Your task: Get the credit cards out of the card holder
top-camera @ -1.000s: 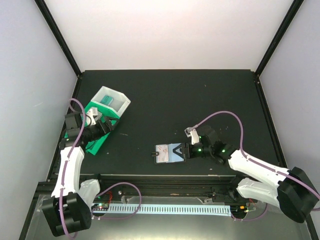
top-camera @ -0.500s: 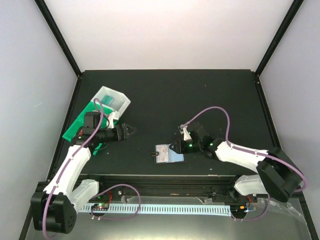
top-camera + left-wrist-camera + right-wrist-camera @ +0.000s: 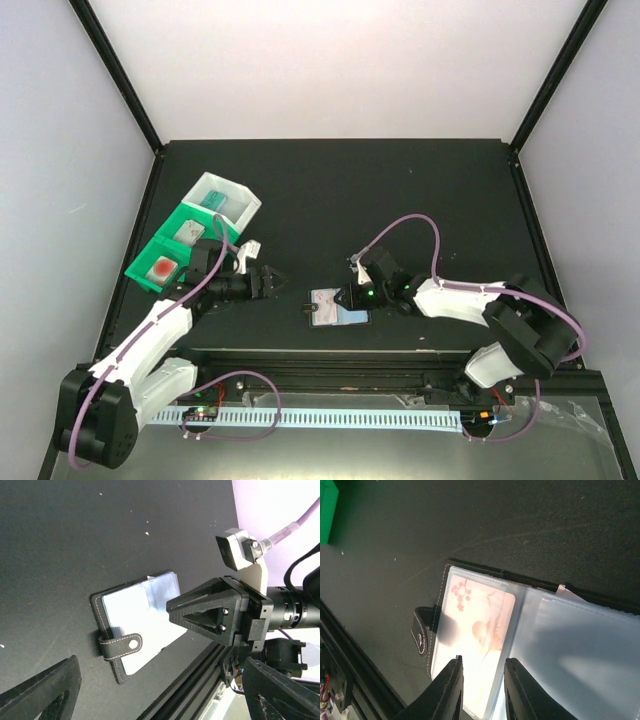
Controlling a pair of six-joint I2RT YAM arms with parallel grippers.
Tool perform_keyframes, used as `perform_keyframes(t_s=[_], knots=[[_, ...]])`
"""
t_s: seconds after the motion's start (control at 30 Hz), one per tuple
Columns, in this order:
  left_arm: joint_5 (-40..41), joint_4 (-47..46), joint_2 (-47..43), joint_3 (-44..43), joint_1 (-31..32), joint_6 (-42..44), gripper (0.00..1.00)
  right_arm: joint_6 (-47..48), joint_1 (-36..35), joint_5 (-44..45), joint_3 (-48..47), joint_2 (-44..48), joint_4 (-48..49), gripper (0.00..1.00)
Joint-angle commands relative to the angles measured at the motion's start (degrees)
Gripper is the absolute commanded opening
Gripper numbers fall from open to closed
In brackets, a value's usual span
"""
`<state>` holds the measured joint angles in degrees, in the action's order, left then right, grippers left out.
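Close to the near edge of the counter, about midway along it, the card holder lies open with its clear pockets facing up. Its long axis runs parallel to that edge, and the strap tab points toward the left edge. I can see one card with a pink-red printed mark in the pocket at the strap end. The pocket beside it looks pale blue, and I cannot make out what it holds.

The right gripper sits over the holder, its fingers reaching over the pocketed card. Its jaws are drawn close with a narrow gap, and I cannot tell whether they pinch anything.

The left gripper hangs just left of the holder, apart from it. Its jaws are spread wide and hold nothing.

Toward the far-left corner, a white bin and a green bin sit touching.
- White bin: one teal card.
- Green bin, compartment nearer the white bin: one pale card.
- Green bin, other compartment: one card with a red round mark.
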<state>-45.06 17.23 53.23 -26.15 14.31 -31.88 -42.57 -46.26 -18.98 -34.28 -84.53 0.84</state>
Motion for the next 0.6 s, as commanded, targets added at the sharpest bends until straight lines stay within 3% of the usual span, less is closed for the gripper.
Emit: perform_keyframes(t_s=[0.0, 0.57], knots=[[-0.3, -4.2, -0.6, 0.6, 1.7, -1.9, 0.90, -0.1, -0.8, 0.3, -1.6, -1.8, 2.0, 0.25], [1.4, -9.5, -1.4, 3.4, 4.7, -7.2, 0.92, -0.8, -2.5, 4.0, -1.2, -8.0, 2.3, 0.17]])
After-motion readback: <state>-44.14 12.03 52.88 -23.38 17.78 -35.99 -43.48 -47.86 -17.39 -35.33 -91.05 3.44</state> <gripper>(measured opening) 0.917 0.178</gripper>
